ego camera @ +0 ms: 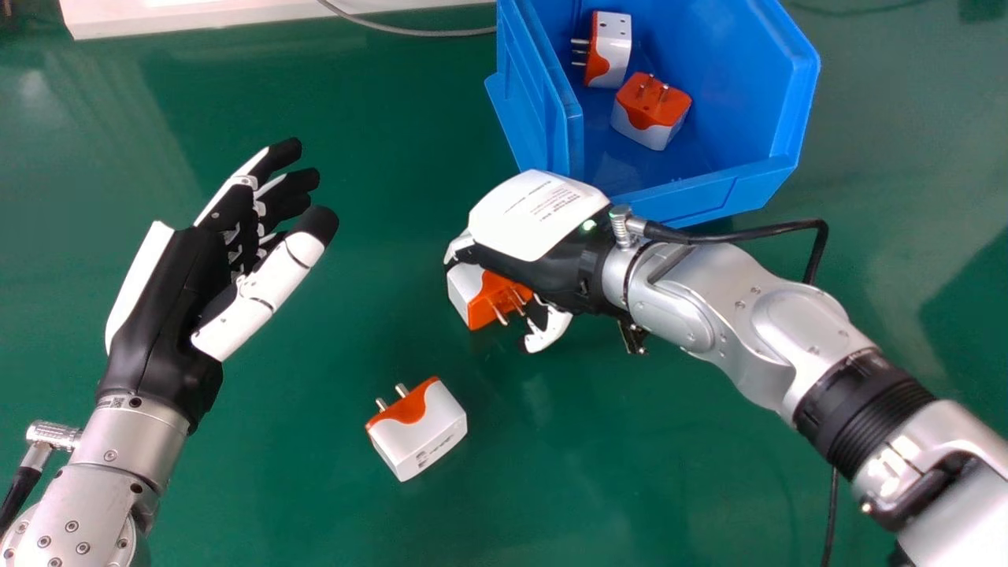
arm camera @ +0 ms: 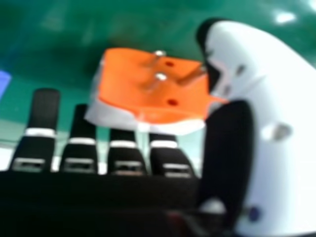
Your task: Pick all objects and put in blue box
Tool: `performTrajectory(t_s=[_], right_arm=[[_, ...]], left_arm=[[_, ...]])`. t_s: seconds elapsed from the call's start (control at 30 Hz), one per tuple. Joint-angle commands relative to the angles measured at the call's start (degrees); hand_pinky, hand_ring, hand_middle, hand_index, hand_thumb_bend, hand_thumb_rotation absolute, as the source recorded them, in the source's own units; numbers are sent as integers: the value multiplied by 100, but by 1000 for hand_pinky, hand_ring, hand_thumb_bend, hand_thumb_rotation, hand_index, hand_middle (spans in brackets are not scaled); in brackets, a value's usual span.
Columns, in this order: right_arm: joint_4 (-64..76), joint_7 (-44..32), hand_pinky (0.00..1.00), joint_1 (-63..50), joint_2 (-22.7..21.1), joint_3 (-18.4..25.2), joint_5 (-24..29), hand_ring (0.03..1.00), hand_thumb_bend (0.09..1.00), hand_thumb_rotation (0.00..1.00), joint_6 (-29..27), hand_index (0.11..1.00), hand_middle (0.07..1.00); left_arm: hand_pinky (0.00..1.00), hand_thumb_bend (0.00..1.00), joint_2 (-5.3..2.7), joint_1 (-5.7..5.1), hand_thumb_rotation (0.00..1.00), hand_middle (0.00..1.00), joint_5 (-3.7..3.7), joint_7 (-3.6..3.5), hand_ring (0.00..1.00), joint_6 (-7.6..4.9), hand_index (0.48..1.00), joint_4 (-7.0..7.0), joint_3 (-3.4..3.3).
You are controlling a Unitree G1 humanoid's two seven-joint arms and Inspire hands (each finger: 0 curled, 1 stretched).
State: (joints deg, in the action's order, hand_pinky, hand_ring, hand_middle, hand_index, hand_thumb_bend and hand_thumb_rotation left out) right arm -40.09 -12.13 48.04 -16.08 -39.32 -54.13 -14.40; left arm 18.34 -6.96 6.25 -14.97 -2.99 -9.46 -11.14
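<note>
Green tabletop (ego camera: 299, 472), and my right hand (ego camera: 535, 216) curled round a plug adapter (ego camera: 480, 299).
My bent fingers and thumb are around its white-and-orange body, just beside the blue box (ego camera: 709, 193); whether it touches the table, I can't tell. Nearer me, a loose adapter (ego camera: 429, 433) lies on the green, pins pointing away from me. Inside the box sit an upper adapter (ego camera: 617, 47) and a lower adapter (ego camera: 650, 114). My left hand (ego camera: 173, 291) is relaxed over at the left.

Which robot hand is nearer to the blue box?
Right. The right hand is just in front of the blue box; the left hand is farther off, to its left.
</note>
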Motion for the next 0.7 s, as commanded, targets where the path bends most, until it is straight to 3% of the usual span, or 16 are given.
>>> performTrajectory(t_s=[0.0, 0.27, 0.67], right_arm=[[11, 28, 658, 267, -18, 10, -21, 820, 549, 0, 16, 762, 831], [-132, 183, 669, 298, 66, 6, -59, 818, 632, 0, 120, 756, 828], [-158, 535, 648, 215, 105, -77, -136, 795, 673, 0, 254, 735, 808]], left_arm=[[842, 647, -16, -17, 640, 885, 2, 30, 892, 7, 909, -186, -9], [841, 636, -16, -24, 638, 887, -4, 50, 892, 102, 911, -284, -4], [827, 626, -33, -73, 633, 881, -48, 97, 882, 239, 910, -494, 27]])
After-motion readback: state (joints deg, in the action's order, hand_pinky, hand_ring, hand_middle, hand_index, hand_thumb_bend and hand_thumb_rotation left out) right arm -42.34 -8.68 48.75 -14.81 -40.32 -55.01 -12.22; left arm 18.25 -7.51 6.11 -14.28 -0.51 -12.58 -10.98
